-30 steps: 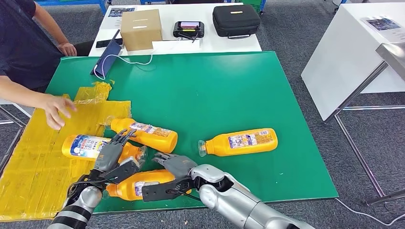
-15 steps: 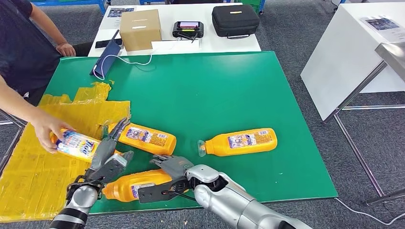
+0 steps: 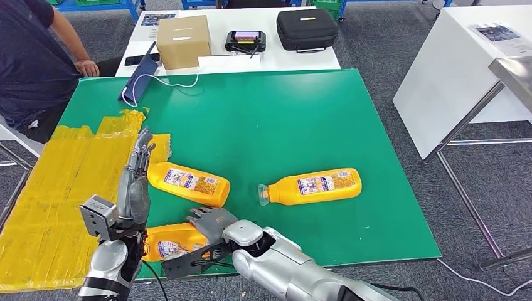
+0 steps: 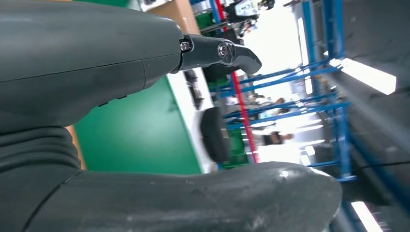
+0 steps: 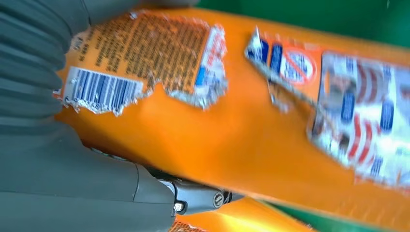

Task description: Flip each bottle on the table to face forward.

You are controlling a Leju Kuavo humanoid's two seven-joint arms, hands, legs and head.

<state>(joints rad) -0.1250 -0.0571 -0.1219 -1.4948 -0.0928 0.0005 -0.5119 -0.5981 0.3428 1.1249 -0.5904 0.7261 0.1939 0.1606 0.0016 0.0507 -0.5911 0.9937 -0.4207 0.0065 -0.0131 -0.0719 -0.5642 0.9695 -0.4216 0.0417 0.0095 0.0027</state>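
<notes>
Three orange bottles lie on the green table. One bottle lies left of centre, another bottle lies to its right with the cap pointing left. The nearest bottle lies at the front edge under my right hand, which grips its right end. In the right wrist view that bottle shows torn labels and a barcode, with my thumb against it. My left hand is raised above the table's left part, fingers straight and apart, holding nothing; the left wrist view shows the same left hand empty.
A yellow taped sheet covers the table's left corner. A person sits at the far left. Behind the green table stand a cardboard box, a controller and a black case. A white table is to the right.
The person picked up the blue-and-white labelled bottle and carried it out of view. My left hand lifted and turned. My right hand and the near bottle shifted left.
</notes>
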